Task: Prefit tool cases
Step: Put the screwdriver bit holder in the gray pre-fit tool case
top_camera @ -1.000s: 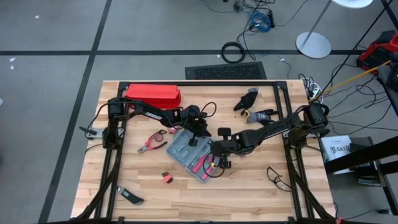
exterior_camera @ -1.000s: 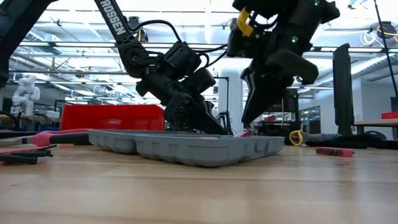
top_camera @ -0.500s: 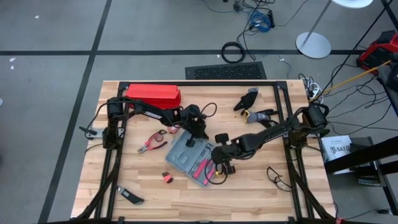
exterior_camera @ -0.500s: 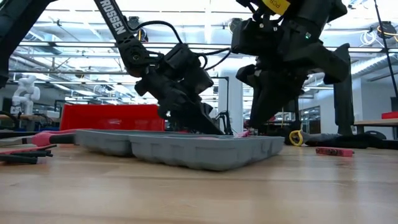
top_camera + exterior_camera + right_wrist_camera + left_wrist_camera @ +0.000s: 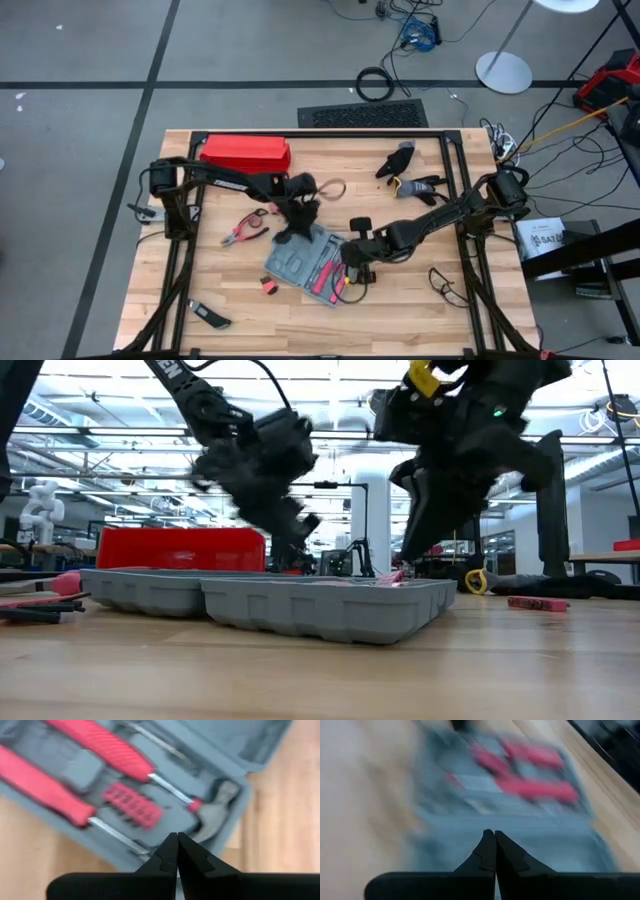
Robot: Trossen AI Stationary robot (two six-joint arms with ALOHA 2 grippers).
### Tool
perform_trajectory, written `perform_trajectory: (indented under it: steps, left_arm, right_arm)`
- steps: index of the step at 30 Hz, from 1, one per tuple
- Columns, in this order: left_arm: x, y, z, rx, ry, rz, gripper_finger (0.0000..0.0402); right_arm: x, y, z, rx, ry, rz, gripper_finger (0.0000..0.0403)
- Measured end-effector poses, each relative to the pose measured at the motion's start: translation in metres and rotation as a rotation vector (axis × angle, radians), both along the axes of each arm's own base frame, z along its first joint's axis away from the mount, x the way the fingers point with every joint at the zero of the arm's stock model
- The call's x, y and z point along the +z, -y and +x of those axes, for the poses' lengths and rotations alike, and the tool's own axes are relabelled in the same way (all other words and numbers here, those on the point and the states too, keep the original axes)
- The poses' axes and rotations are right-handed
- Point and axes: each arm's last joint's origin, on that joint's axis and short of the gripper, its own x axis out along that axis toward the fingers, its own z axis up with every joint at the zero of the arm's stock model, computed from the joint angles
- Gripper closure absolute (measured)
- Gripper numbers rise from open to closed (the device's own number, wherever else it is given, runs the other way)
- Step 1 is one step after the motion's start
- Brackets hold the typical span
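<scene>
Tabletop (image 5: 420, 300) of pale wood carries it all, and the tool case (image 5: 300, 258) lies open and flat near its middle, grey recesses up. Left end effector (image 5: 292, 232) hangs right over the case's near-empty half, fingers clenched tight together with nothing between them; in the left wrist view the tips (image 5: 494, 851) meet in a point above the blurred grey tray. Right end effector (image 5: 352, 278) sits at the opposite edge of the case, over the half with the tools, pinched closed too and gripping nothing. Just beyond its tips lie red-handled screwdrivers (image 5: 102, 747), a red bit holder (image 5: 132, 804) and a small hammer (image 5: 212, 815), each in its recess. Long red box (image 5: 245, 153) rests well behind the left end effector, red pliers (image 5: 243, 230) just beside it.
</scene>
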Motion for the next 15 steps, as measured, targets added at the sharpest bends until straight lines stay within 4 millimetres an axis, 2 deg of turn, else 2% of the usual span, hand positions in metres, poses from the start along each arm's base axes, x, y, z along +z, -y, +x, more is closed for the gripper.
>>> perform_trajectory:
  steps: [4, 8, 15]
  left_arm:
    - [-0.012, 0.013, -0.004, -0.075, -0.07, 0.002, 0.0402]
    - [-0.02, 0.023, 0.002, -0.073, -0.079, 0.017, 0.0402]
    - [-0.047, 0.025, 0.028, 0.037, -0.01, -0.05, 0.0402]
  right_arm:
    - [0.001, -0.014, -0.002, -0.02, 0.026, 0.043, 0.0403]
    - [-0.002, -0.022, -0.001, -0.071, 0.056, 0.086, 0.0403]
    - [-0.024, -0.027, 0.003, -0.1, -0.002, 0.082, 0.0403]
